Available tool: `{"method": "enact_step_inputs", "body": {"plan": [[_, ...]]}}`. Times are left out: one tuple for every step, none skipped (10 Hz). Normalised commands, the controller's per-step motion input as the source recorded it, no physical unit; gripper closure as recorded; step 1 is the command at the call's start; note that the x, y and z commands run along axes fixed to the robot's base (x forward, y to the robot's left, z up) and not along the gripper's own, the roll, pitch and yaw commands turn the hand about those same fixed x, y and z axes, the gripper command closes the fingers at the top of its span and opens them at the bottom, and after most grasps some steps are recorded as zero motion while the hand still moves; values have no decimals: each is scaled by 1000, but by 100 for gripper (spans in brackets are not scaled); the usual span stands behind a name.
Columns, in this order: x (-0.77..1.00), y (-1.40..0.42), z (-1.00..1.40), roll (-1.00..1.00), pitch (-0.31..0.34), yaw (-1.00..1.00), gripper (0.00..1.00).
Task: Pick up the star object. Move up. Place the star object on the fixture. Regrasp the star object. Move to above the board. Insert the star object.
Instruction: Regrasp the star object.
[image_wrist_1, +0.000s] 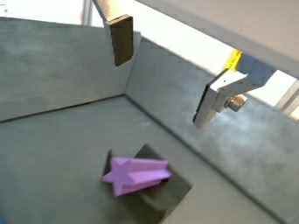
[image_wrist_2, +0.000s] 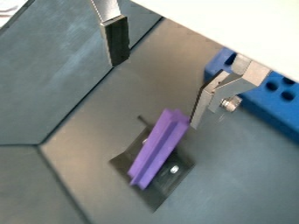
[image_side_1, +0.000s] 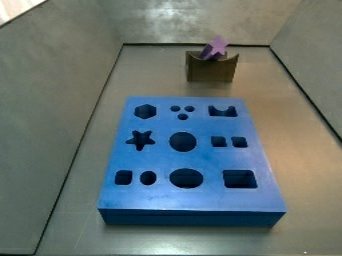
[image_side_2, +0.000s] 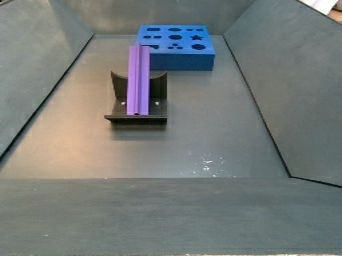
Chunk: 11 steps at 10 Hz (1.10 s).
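Note:
The light-purple star object (image_side_2: 139, 78) lies lengthwise in the notch of the fixture (image_side_2: 135, 118). In a side view its star-shaped end (image_side_1: 217, 47) sticks out above the fixture (image_side_1: 210, 68), behind the blue board (image_side_1: 187, 160). My gripper (image_wrist_2: 162, 72) hangs open well above the star object (image_wrist_2: 159, 147), nothing between its fingers (image_wrist_2: 114, 42). In both wrist views the peg sits apart from the pads; the gripper (image_wrist_1: 166, 70) is high over the peg's end (image_wrist_1: 136, 174). Neither side view shows the gripper.
The board (image_side_2: 178, 46) has dark cut-outs, among them a star hole (image_side_1: 139, 139), circles, squares and a hexagon. Grey walls (image_wrist_1: 70, 70) enclose the floor on all sides. A corner of the board (image_wrist_2: 264, 93) shows beside one finger.

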Motion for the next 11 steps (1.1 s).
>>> {"method": "enact_step_inputs", "body": {"plan": [[103, -45, -8, 1000, 129, 59, 0], [116, -46, -13, 1000, 160, 79, 0], [118, -50, -14, 1000, 176, 91, 0], [121, -53, -11, 1000, 208, 129, 0], [123, -53, -18, 1000, 233, 170, 0], [127, -57, -14, 951, 247, 216, 0], [137, -60, -14, 717, 213, 248, 0], [153, -64, -16, 487, 166, 269, 0], [162, -62, -18, 375, 141, 273, 0], [165, -50, -5, 237, 90, 270, 0], [151, -53, -7, 193, 54, 259, 0]]}}
